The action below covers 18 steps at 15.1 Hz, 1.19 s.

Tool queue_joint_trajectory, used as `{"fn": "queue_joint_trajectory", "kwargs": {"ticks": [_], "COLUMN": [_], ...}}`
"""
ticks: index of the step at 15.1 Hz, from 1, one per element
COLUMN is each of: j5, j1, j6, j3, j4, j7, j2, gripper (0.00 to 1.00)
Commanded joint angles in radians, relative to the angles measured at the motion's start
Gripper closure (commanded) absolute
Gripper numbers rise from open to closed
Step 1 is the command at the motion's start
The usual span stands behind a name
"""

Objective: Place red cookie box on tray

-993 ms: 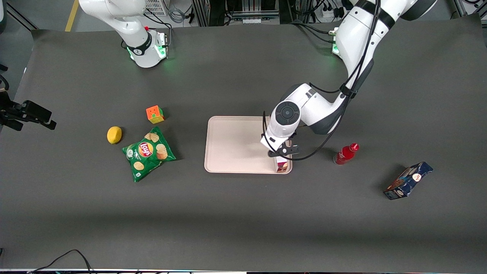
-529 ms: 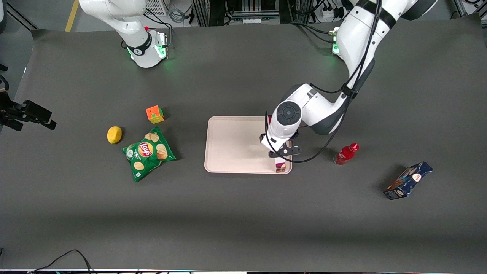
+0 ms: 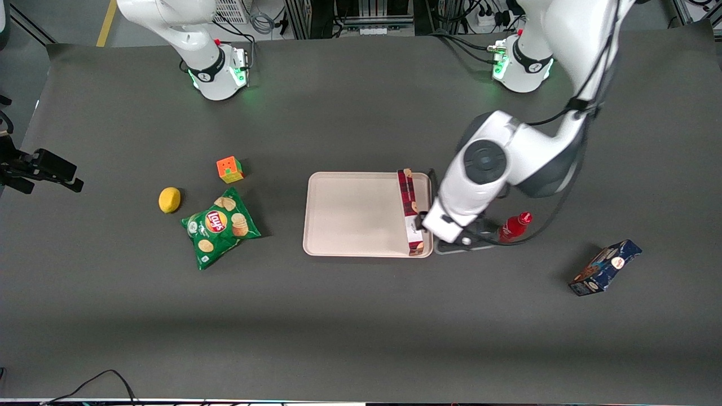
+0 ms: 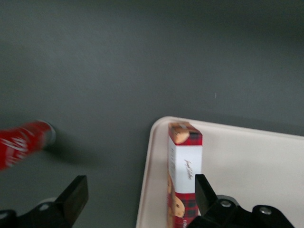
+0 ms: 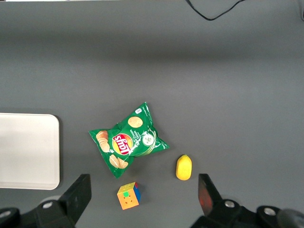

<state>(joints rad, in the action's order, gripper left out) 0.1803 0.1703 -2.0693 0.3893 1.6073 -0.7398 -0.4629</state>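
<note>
The red cookie box (image 3: 407, 197) lies flat on the pale pink-beige tray (image 3: 350, 214), along the tray's short rim toward the working arm's end. In the left wrist view the box (image 4: 185, 161) rests just inside the tray's rim (image 4: 247, 161). My left gripper (image 3: 445, 234) hangs above that rim, between the box and the red bottle (image 3: 512, 227). Its fingers are spread wide and hold nothing (image 4: 137, 199); one fingertip (image 4: 204, 192) shows beside the box.
A dark blue snack box (image 3: 604, 268) lies toward the working arm's end. A green chips bag (image 3: 220, 227), a lemon (image 3: 169, 199) and a colour cube (image 3: 229, 169) lie toward the parked arm's end. The red bottle (image 4: 21, 142) lies on the mat near the gripper.
The gripper has let go of the cookie box, risen and moved off the tray toward the red bottle. The whole box now shows lying on the tray.
</note>
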Motion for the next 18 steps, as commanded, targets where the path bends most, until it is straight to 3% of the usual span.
{"fn": "queue_joint_trajectory", "kwargs": {"ticks": [1,4,9,12,18], "j5": [-0.042,-0.122,-0.110,-0.114,-0.127], "j1": [-0.072,-0.129,-0.158,-0.199,-0.202], "j6": [0.044,0.107,0.415,0.479,0.468], "j3": [-0.038,-0.105,-0.228,-0.251,-0.259], "j4": [0.014,0.005,-0.180,-0.162,-0.028], "j7": [0.159,0.301,0.554,0.677,0.685], "j2": [0.119,0.214,0.283,0.357,0.490], "gripper": [0.00,0.00,0.00,0.00,0.00]}}
